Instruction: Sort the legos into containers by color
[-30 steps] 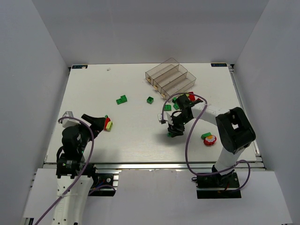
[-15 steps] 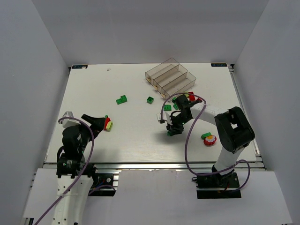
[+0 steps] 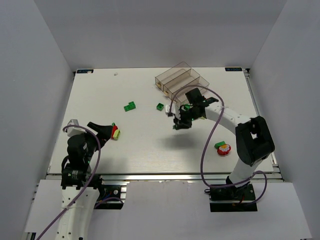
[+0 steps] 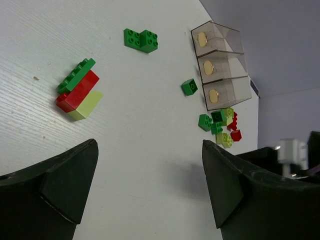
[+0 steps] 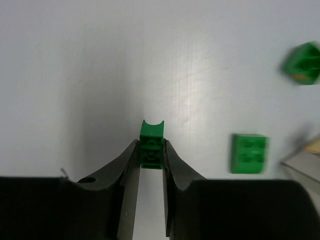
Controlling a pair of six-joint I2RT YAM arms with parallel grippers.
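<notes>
A dark green lego sits pinched between the fingers of my right gripper, which is shut on it and held above the white table. From above, the right gripper hangs just in front of the clear three-compartment containers. My left gripper stands open at the near left, and a stack of green, red and lime legos lies just beyond its tips. In the left wrist view that stack is ahead of the wide open left gripper, with the containers far off.
Two joined green legos and a single green one lie mid-table. A mixed cluster of legos sits by the containers' near end. A green lego and a red-yellow piece lie at the right. Two green legos lie to the right of the gripper in the right wrist view.
My right gripper has shut on the dark green lego, lifted it off the table and moved toward the containers. The left arm has not moved.
</notes>
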